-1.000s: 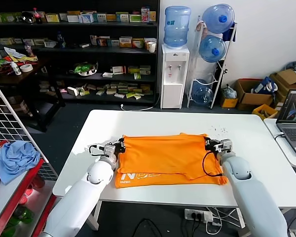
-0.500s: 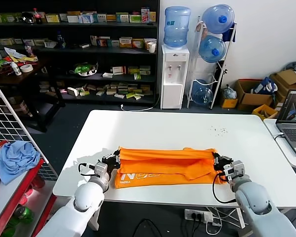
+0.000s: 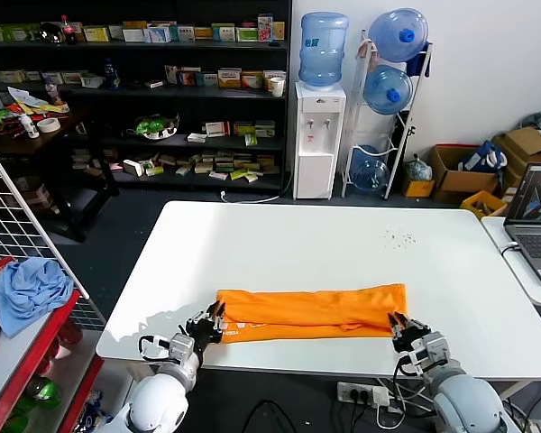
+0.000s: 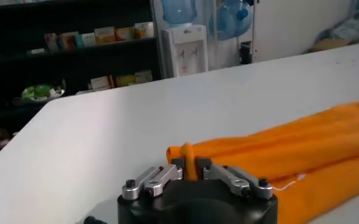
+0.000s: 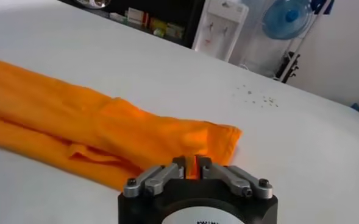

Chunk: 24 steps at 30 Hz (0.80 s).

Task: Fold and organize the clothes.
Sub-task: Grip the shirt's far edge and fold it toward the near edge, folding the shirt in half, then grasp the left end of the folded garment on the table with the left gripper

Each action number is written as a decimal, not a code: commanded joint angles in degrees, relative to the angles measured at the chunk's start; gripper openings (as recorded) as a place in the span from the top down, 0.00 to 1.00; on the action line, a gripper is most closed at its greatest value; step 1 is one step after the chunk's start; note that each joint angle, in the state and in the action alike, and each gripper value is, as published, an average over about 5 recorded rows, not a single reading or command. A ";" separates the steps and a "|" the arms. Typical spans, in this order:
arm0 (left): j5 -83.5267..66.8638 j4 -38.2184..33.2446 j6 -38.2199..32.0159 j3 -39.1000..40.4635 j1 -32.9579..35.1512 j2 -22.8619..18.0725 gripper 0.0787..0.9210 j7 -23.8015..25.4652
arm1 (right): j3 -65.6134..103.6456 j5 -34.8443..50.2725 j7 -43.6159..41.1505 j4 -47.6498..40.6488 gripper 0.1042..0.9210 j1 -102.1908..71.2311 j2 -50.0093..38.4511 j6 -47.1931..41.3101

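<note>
**Releasing both ends of a narrowed orange band**

At each end, the two grippers are letting go of the orange T-shirt (image 3: pixel 311 311) at the near edge of the white table (image 3: pixel 298 244). The left gripper (image 3: pixel 213 321) has its fingers (image 4: pixel 167 175) loosening around a thin upright ridge of orange fabric, seen clearly in the left wrist view. The right gripper (image 3: pixel 399 327) is likewise releasing a small fold of the T-shirt at its own end, its fingers (image 5: pixel 219 171) opening around the cloth in the right wrist view.

The T-shirt lies flat as a long, narrow strip running across the table between the two grippers, close to the near edge.

Compared with half a second ago, the garment is narrower: the far layer has been pulled toward the robot over the near one, and most of the white lettering that was visible then is now covered, with only a trace left by the left gripper. Both grippers have come back toward the table's near edge.

The head view shows the whole strip and both arms; the wrist views alone show the fabric loose between the opening fingers. The left wrist view also shows the folded layers stacked (image 4: pixel 301 146), and the right wrist view shows the rounded corner of the top layer (image 5: pixel 222 137).
</note>
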 commanded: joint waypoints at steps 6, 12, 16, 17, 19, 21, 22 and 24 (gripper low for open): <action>-5.71 -0.69 -0.86 -2.10 2.14 -1.38 0.55 0.12 | 0.24 -0.79 1.05 3.66 0.52 -2.83 0.08 0.21; -9.91 2.13 2.22 -2.25 0.96 -2.64 0.34 -0.10 | 0.14 -0.79 1.11 3.99 0.31 -2.80 0.27 0.12; -11.23 2.99 4.05 -2.08 0.34 -3.00 0.21 -0.31 | 0.19 -0.74 1.12 4.25 0.18 -2.94 0.38 0.06; -11.40 3.21 4.33 -2.05 0.18 -3.07 0.18 -0.36 | 0.20 -0.72 1.12 4.33 0.15 -2.98 0.39 0.03; -11.66 3.75 4.64 -2.00 -0.14 -3.16 0.15 -0.33 | 0.17 -0.63 1.13 4.59 0.13 -3.04 0.42 -0.05; -11.99 4.15 4.81 -1.95 -0.35 -3.17 0.17 -0.27 | 0.11 -0.52 1.15 4.84 0.12 -3.04 0.41 -0.19; -12.14 4.25 4.87 -1.91 -0.42 -3.14 0.19 -0.23 | 0.07 -0.45 1.15 4.96 0.12 -3.02 0.40 -0.27; -12.38 4.13 4.96 -1.84 -0.42 -3.01 0.26 -0.19 | 0.02 -0.37 1.18 5.04 0.12 -2.96 0.39 -0.41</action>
